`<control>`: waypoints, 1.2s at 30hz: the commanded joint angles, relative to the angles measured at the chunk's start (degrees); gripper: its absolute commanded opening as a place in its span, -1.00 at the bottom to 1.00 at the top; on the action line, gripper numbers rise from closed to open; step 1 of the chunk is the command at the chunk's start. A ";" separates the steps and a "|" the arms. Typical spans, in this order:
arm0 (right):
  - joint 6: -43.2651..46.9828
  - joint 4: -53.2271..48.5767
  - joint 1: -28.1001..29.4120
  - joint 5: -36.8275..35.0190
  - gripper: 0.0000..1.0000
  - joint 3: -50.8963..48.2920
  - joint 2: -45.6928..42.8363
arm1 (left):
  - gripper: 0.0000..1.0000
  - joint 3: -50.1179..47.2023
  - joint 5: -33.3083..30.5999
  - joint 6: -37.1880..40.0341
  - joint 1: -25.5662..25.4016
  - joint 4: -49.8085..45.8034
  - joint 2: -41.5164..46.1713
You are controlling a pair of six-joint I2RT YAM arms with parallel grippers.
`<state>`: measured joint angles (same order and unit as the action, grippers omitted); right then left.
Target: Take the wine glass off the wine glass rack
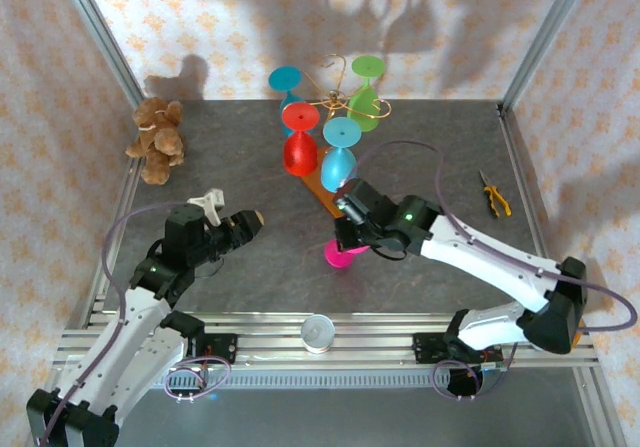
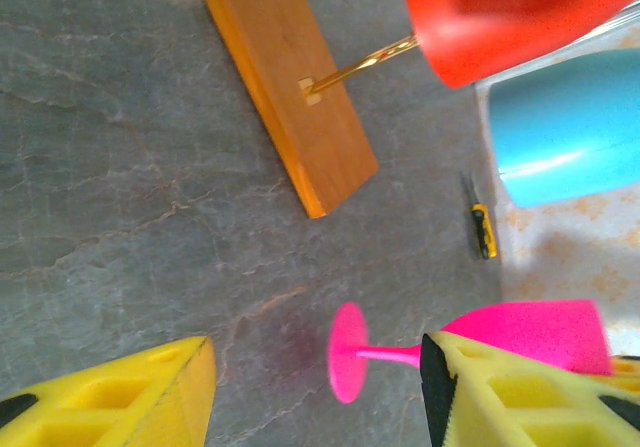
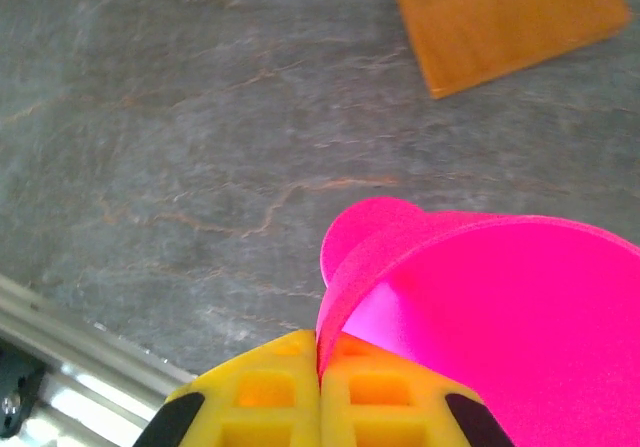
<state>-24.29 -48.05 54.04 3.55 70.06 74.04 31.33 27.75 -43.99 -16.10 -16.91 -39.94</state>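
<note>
Since the pink wine glass (image 1: 345,255) is already clear of the wine glass rack (image 1: 335,95), the main part of the task looks done. The glass stands upright with its bowl opening upward, just in front of the near end of the rack's brown wooden base (image 1: 325,197). Its foot (image 2: 348,352) is low over the desk (image 1: 230,167), but I cannot tell whether it touches down or hangs just above.

The right gripper (image 3: 319,352) has it by the rim. Its jaws are pressed almost together, with the thin pink wall of the bowl pinched between them. What seems left is to settle the foot on the desk, let go and draw the arm away.

The left gripper (image 1: 250,225) hangs to the left of the glass, well apart from it. Its jaws are partly open and hold nothing, and the wrist view looks between them toward the glass and the base.

Four more glasses hang upside down from the rack's curled wires: a red one (image 1: 299,147), a teal one (image 1: 340,162), a green one (image 1: 367,102) and a blue one (image 1: 286,82).

Farther out, a teddy bear (image 1: 155,139) sits at the left edge of the desk. A pair of pliers (image 1: 494,195) lies to the right.
</note>
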 commanded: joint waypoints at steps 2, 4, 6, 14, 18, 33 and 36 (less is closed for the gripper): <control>-2.68 -1.36 -5.45 -0.93 -1.00 -3.49 -5.75 | 0.13 2.36 -1.17 3.22 0.19 1.61 -1.99; -1.62 -2.05 -8.39 0.41 -1.00 -3.72 -5.84 | 0.13 2.74 -1.43 3.69 0.21 1.69 -2.73; -0.36 -3.48 -11.10 0.43 -1.00 -2.89 -5.62 | 0.13 2.86 -1.46 3.75 0.23 2.29 -3.36; 4.53 -3.23 -20.00 1.76 -1.00 1.00 -0.78 | 0.13 3.34 -2.08 3.98 0.19 2.70 -4.35; 6.80 -1.49 -22.31 1.26 -1.00 3.88 3.09 | 0.15 3.32 -2.18 4.78 0.19 3.02 -4.75; 9.26 -2.74 -25.03 -1.16 -1.00 7.65 11.37 | 0.16 1.94 -2.50 4.13 0.24 5.76 -6.88; 9.19 -2.51 -25.04 -1.06 -0.99 7.48 11.69 | 0.16 1.96 -2.39 4.06 0.21 5.79 -7.08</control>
<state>-15.77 -50.15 29.19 4.25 76.20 85.23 32.95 26.30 -40.42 -16.10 -13.47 -46.89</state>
